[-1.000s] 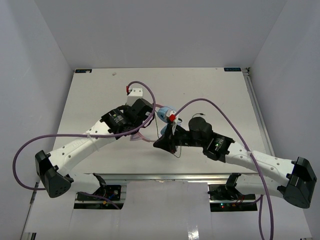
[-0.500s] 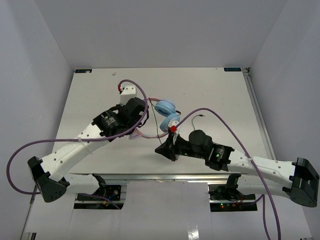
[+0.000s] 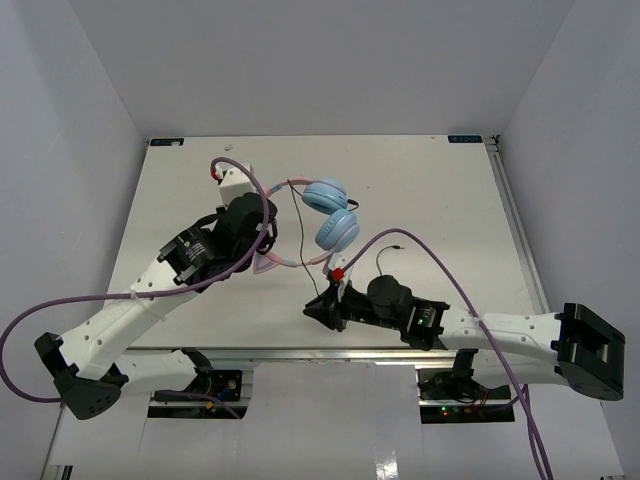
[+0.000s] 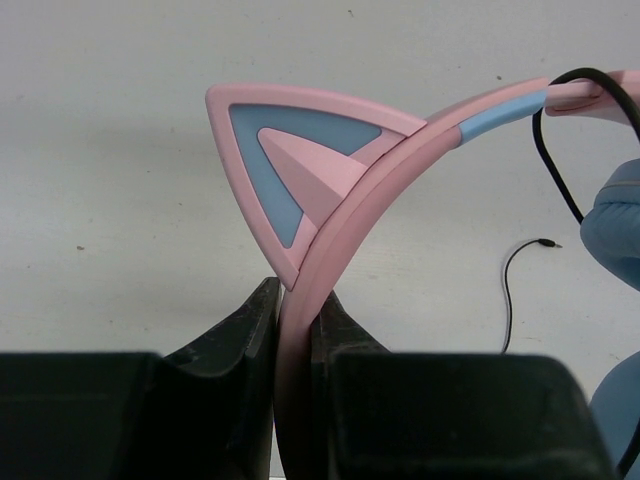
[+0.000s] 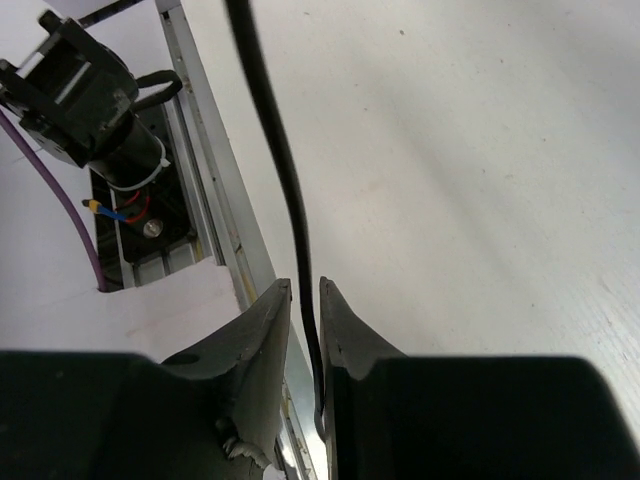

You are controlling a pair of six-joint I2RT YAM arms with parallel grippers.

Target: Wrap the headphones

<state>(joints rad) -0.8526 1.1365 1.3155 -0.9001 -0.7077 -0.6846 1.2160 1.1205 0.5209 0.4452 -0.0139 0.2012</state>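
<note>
Pink-banded, blue-cupped cat-ear headphones (image 3: 336,229) are sitting over the white bench's (image 3: 430,170) middle, the left jaws clamping the headband (image 4: 398,160). Their thin black cable (image 5: 284,150) is running lengthwise between the narrowly parted right jaws near the bench's near edge.

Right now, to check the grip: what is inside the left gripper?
The pink headband, pinched by the left gripper just below the cat ear. Its lower stretch is hidden behind the fingers.

headphones (image 4: 345,205): smooth matt pink plastic | cable (image 5: 279,150): glossy black | table (image 3: 420,180): matt white | rail (image 5: 212,190): brushed metal
</note>
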